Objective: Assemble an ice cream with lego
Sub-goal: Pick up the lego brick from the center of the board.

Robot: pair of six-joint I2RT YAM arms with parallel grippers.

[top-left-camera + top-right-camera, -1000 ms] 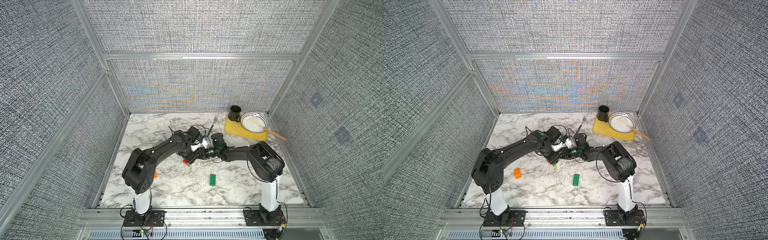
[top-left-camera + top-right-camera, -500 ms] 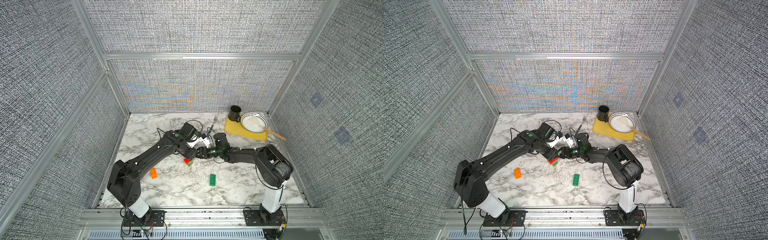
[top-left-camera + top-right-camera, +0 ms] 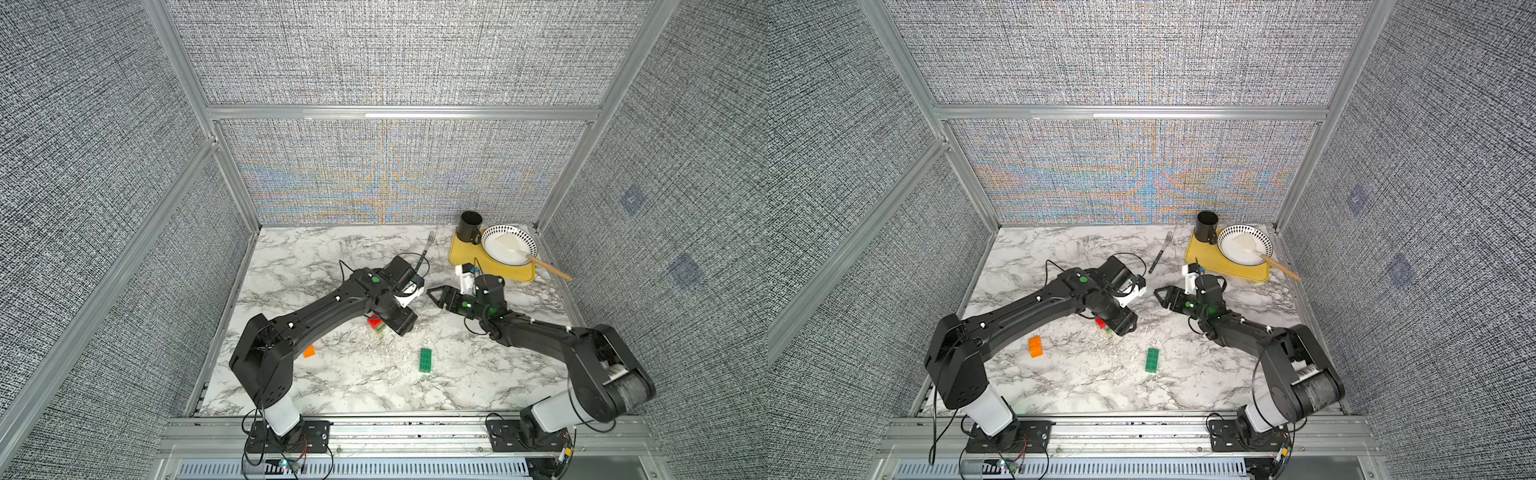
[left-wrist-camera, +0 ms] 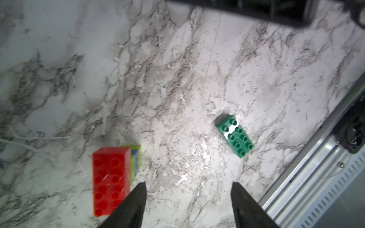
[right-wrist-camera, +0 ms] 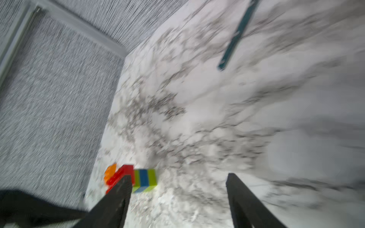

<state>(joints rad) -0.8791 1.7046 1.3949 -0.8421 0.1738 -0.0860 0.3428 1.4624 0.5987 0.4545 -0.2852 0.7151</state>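
Right gripper withdrew, open; left gripper open, empty, beside brick stack.

Overhead stereo pair, close downward wrist views

Bright even light, blurred right-wrist view

Robot lab cell: aluminium frame, fabric walls, marble tabletop.
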